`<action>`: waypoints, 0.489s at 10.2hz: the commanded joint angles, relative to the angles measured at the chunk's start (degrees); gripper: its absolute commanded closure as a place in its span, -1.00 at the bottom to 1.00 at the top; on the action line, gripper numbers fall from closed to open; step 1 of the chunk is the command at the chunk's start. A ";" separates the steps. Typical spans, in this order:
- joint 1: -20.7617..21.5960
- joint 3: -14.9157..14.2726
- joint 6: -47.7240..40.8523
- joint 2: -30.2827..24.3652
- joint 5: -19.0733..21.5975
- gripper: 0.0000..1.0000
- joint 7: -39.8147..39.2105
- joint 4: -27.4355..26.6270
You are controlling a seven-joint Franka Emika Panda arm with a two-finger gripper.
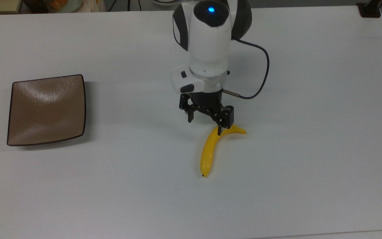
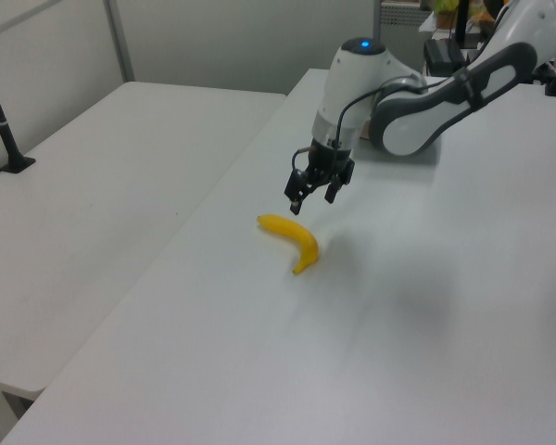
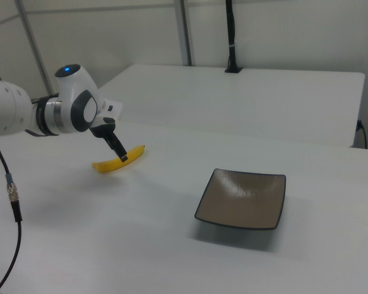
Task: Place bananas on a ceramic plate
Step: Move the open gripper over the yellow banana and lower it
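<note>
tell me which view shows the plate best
The top view: the ceramic plate lies whole and unobstructed, square with a dark rim. The right view shows it whole too, but at a slant. In the left view the arm covers it.

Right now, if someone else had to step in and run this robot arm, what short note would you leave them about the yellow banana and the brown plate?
Gripper: open, holding nothing, hanging just above the stem end of the bright yellow curved banana.
Banana: lying flat on the white table, untouched, toward the top view's right of centre.
Square glossy brown ceramic plate: nothing on it, well apart from the banana, at the top view's left.
Done: the approach to the banana.
Left: lower, close on the banana, lift, carry it to the plate, set it down, release.
</note>
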 commanded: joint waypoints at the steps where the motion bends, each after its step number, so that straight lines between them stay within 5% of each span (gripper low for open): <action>1: 0.66 1.03 0.71 6.07 -5.52 -1.00 5.83 5.39; 4: 1.19 1.03 0.71 9.77 -6.05 -0.93 7.08 8.20; 5: 1.45 1.03 0.71 10.13 -8.49 -0.22 6.56 8.30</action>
